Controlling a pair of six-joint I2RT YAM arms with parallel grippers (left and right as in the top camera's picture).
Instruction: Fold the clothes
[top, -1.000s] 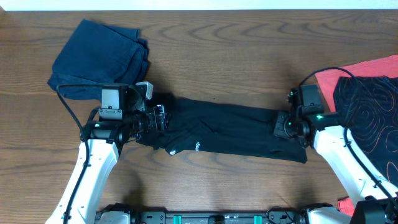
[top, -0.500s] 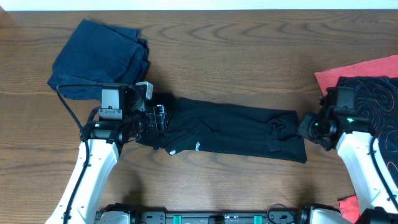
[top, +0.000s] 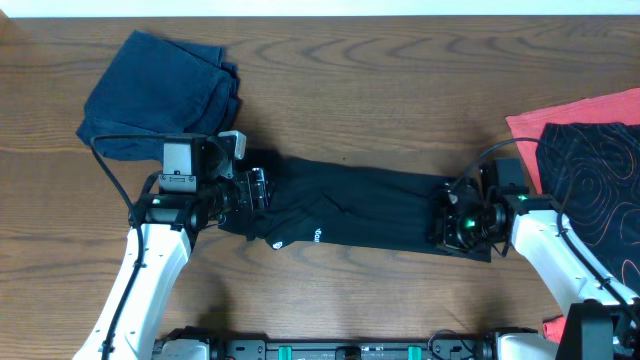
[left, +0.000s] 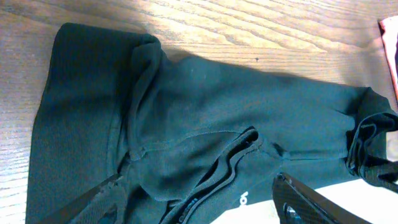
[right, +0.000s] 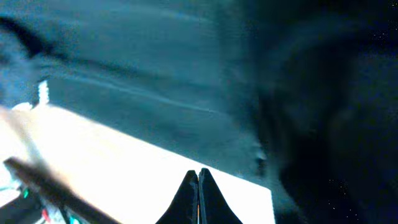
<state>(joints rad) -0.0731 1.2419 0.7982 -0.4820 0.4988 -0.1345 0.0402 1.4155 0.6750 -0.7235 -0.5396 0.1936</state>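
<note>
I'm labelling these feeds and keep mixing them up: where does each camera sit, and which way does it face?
Overhead: fixed above the table, looking straight down; both arms show, with the left gripper and right gripper at the ends of the black T-shirt.
Left wrist: low at the shirt's left end, facing along it; its two spread fingers show.
Right wrist: close over the shirt's right end, blurred; its closed fingers show.
Shared: all three views show the shirt.
</note>
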